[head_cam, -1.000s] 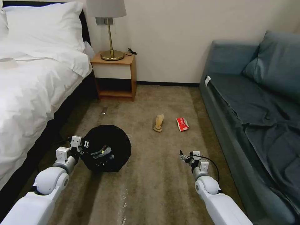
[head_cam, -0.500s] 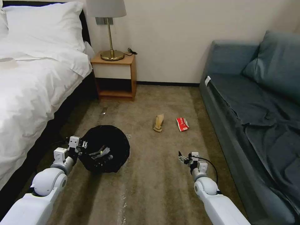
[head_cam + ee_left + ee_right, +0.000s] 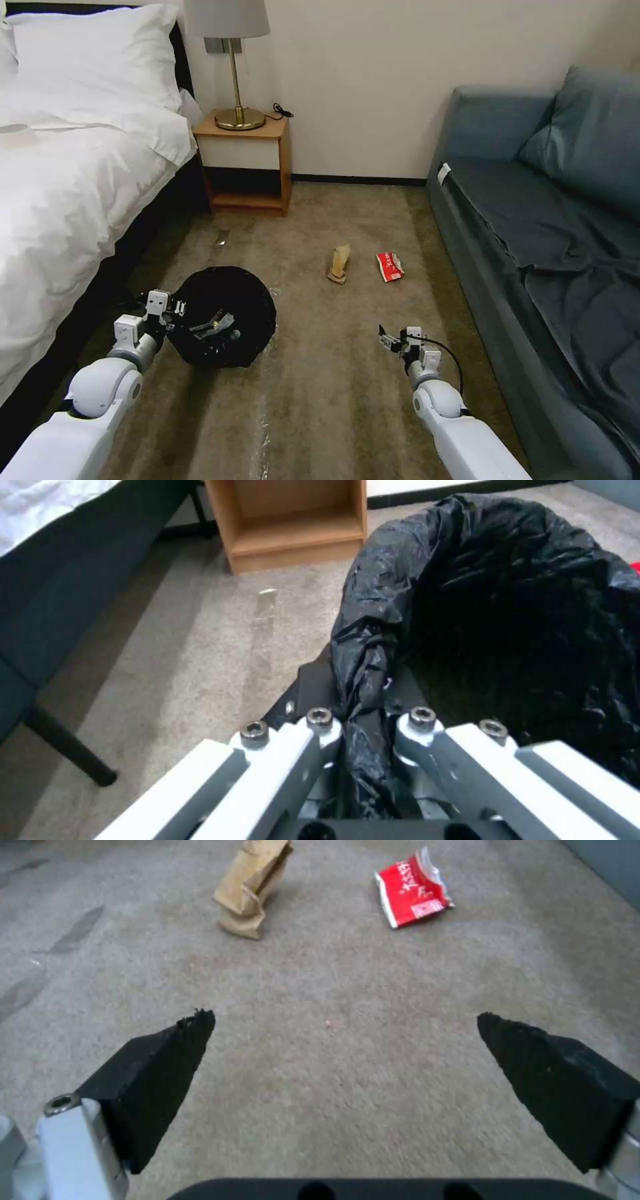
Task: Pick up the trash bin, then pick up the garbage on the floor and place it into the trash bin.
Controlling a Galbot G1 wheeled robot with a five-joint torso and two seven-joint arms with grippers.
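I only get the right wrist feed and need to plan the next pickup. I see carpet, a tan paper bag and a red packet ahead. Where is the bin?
Observer: The trash bin hangs at the robot's left, with the left gripper shut on its black liner at the rim.
Operator: Anything inside it?
Observer: Yes, the head view shows some litter at the bottom.
Operator: How is my right gripper placed?
Observer: The right gripper is open, above bare carpet, short of the paper bag and the red packet.

One trash bin (image 3: 223,325), two litter pieces on carpet, perhaps more inside
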